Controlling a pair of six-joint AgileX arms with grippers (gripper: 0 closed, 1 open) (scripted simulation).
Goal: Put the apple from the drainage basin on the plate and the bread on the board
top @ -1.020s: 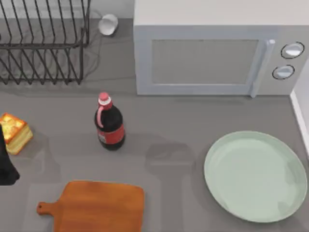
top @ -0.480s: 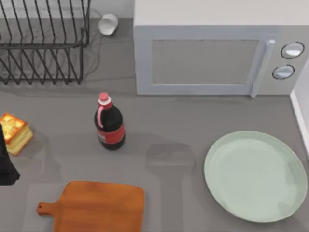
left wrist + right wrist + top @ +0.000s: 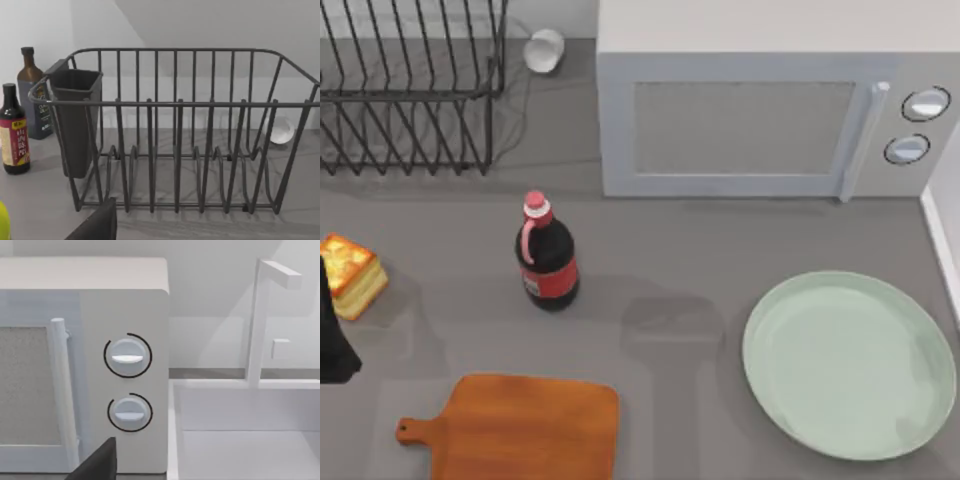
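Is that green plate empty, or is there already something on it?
Empty. From above, the plate shows only its bare pale-green surface inside the rim; nothing rests on it.

Bread [image 3: 352, 274] at table's left edge, touching dark left arm [image 3: 332, 335]; board [image 3: 520, 425] (bare) below; plate [image 3: 848, 364] right.

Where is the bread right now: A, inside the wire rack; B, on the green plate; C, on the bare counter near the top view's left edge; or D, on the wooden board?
C: the bread sits on the grey counter at the left edge, apart from the board.
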